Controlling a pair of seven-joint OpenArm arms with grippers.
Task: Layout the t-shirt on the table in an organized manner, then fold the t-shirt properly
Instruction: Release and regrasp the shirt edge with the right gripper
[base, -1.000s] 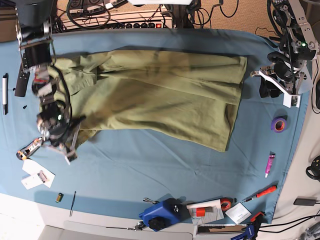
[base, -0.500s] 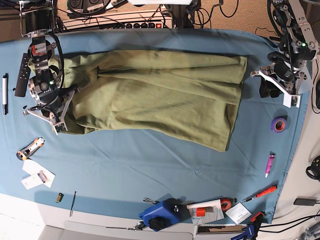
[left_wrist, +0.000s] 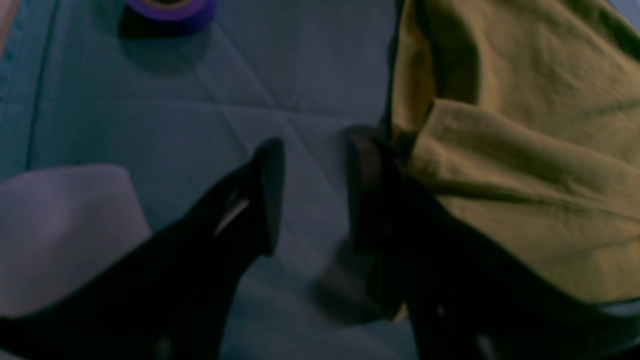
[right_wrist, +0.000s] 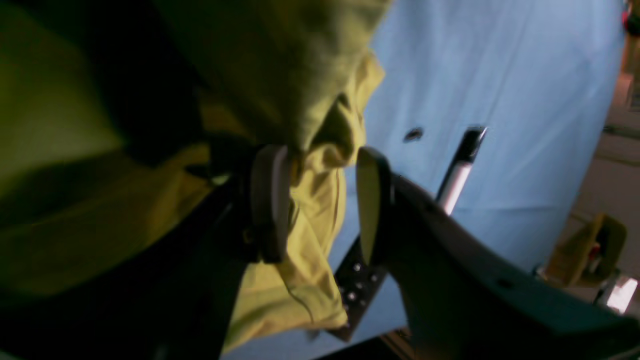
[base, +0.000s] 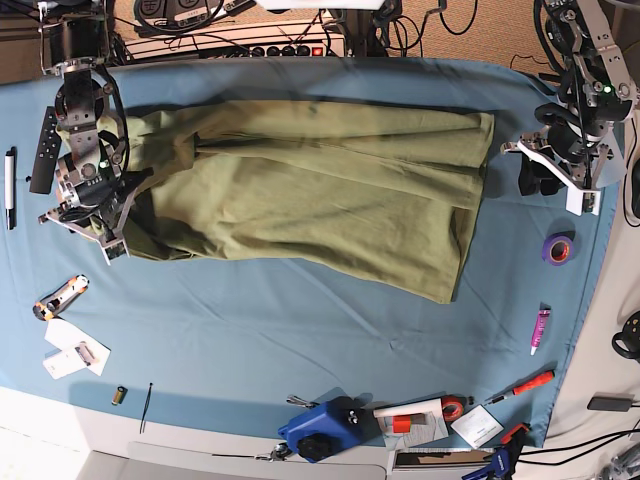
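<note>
The table (base: 300, 330) carries the shirt (base: 320, 190) lying long-axis across it, still rumpled at the right arm's end. The right gripper (right_wrist: 317, 200) has its jaws parted with bunched cloth between them, not pinched. The left gripper (left_wrist: 310, 195) stands open over bare table, the hem just beside it. Each arm is nearest its own end.

Robotics lab or workshop bench. Two arms are mounted at opposite ends of a table (base: 300, 330) draped in light-blue cloth; a power strip (base: 270, 45) and tangled cables run along its far edge. Loose tools sit at the margins: purple tape roll (base: 558, 248), red-handled screwdriver (base: 525, 386), utility knife (base: 58, 296), marker pen (base: 10, 187).
</note>
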